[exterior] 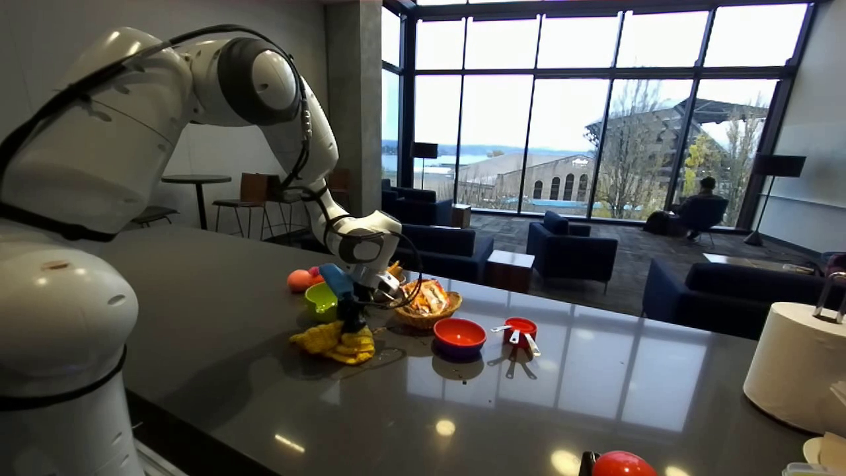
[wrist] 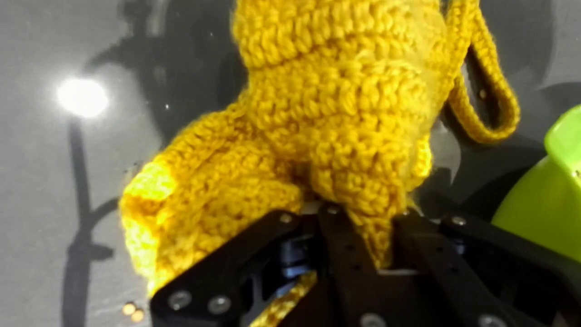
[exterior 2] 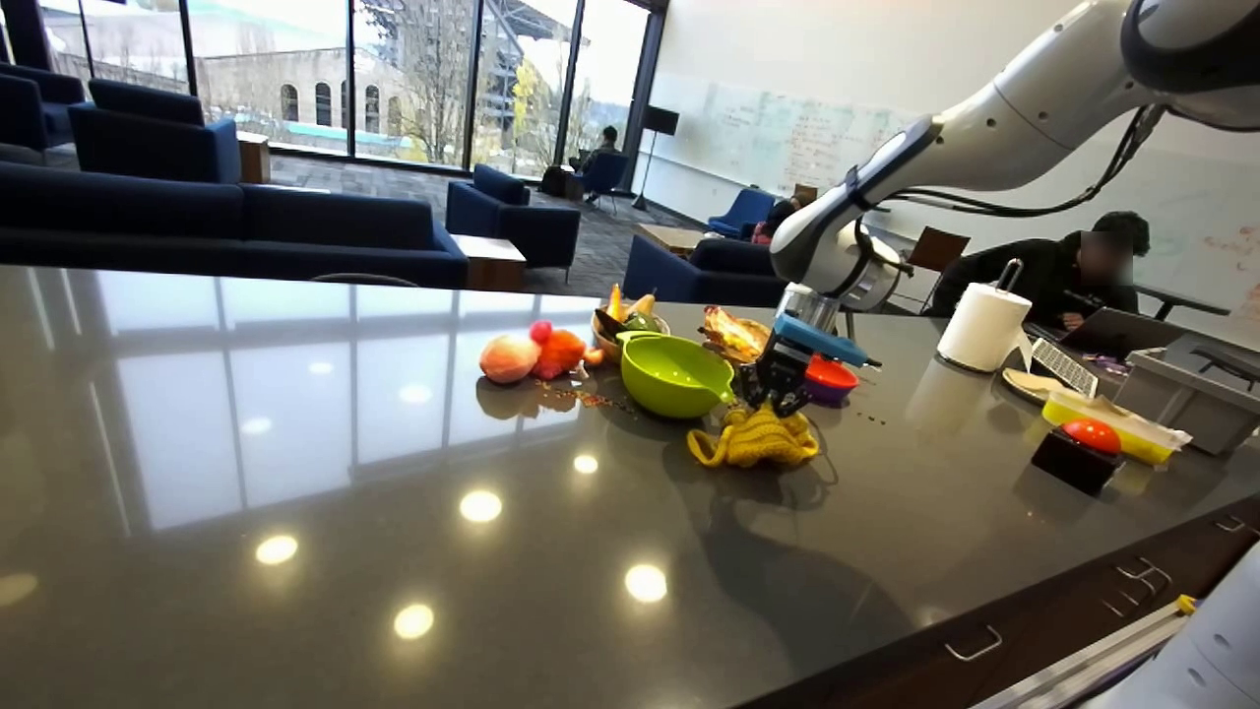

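A yellow crocheted cloth (wrist: 345, 100) lies bunched on the dark, glossy counter. My gripper (wrist: 367, 215) is shut on it, and a fold of the knit rises between the black fingers (wrist: 338, 245). One loop of the cloth hangs out to the upper right in the wrist view, and a strip of it crosses the left finger linkage. In both exterior views the gripper (exterior 2: 776, 394) points down onto the cloth (exterior: 334, 342). Close beside it stands a lime green bowl (exterior 2: 661, 392), whose edge also enters the wrist view at right.
A red and purple bowl (exterior: 459, 349), red measuring cups (exterior: 520, 326) and a wicker basket (exterior: 423, 322) of packets stand nearby. A peach (exterior 2: 508, 358) and a fruit basket (exterior 2: 603, 340) sit past the green bowl. Farther along are a paper towel roll (exterior 2: 984, 328) and a red-topped black box (exterior 2: 1075, 461).
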Controlling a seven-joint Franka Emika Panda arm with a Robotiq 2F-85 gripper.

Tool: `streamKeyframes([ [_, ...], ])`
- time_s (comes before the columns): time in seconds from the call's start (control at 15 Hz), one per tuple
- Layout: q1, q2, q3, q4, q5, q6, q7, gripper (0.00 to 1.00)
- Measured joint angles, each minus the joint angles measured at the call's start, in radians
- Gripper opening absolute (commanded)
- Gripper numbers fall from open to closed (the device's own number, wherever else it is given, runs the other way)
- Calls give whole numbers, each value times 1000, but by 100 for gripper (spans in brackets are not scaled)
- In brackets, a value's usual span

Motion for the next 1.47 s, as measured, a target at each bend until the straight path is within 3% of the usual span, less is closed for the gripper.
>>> streamKeyframes([
  [1.0, -11, 71, -78, 155, -95, 64, 18, 4],
  [1.33, 20, -50, -34, 84, -103, 44, 29, 4],
  [1.47, 73, -141, -63, 22, -187, 48, 147, 4],
])
